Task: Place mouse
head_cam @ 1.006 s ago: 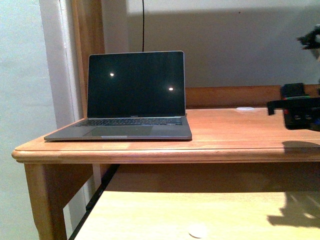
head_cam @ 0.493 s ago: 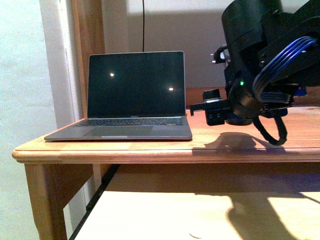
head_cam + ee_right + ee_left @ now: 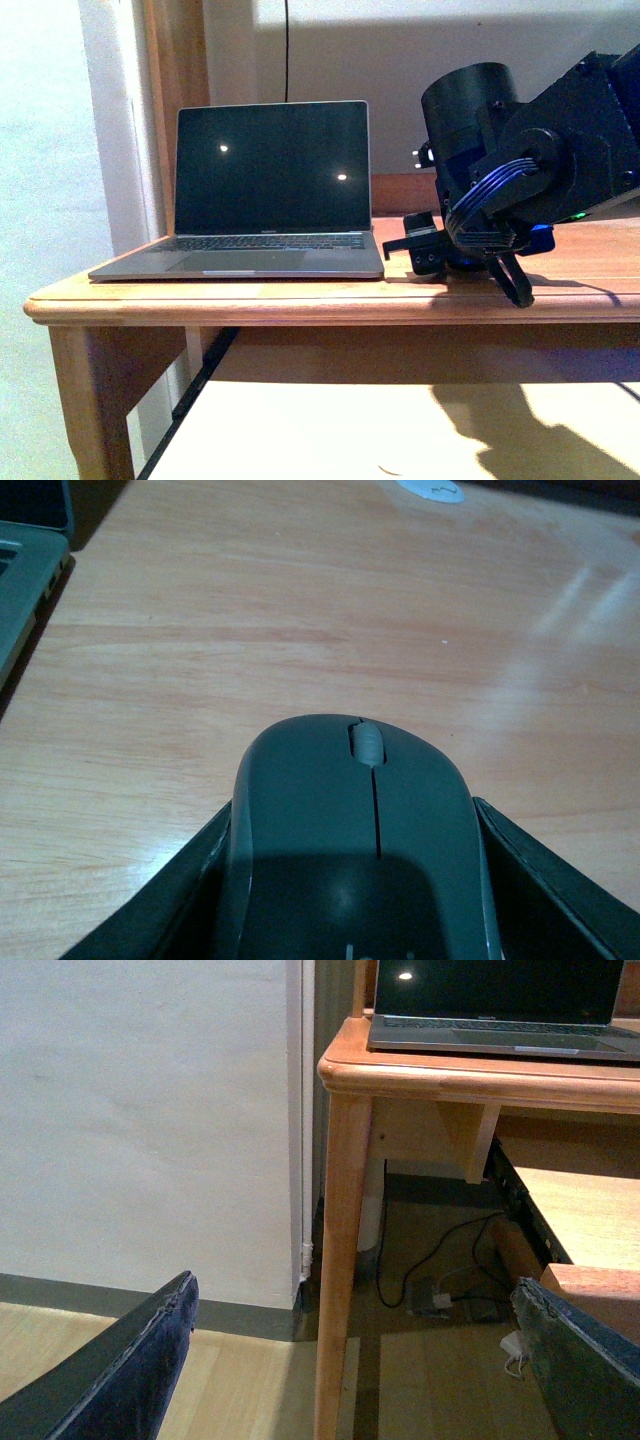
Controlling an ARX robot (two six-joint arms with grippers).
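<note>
Now, report the left pincer (image 3: 352, 1290). (Operator)

Jaws wide apart, nothing between them. It hangs low, off to the left of the tabletop (image 3: 480, 1065), level with the corner leg and facing it. (Inspector)

Next item to the right? (Operator)

Laptop (image 3: 270, 190): lid open, screen dark, standing on the left half of the tabletop, its front edge close to the rim. (Inspector)

And the right pincer (image 3: 425, 250)? (Operator)

Just right of the laptop, low over the tabletop. Its fingers (image 3: 170, 910) are clamped on the mouse (image 3: 355, 850), one against each flank. (Inspector)

Mouse position? (Operator)

Gripped in the right pincer, scroll wheel uppermost, nose pointing toward the back of the tabletop. Bare wood lies around it, with the laptop's side edge to its left and a small white disc (image 3: 430, 488) well apart at the back. Whether its base touches the wood cannot be told from either view. (Inspector)
</note>
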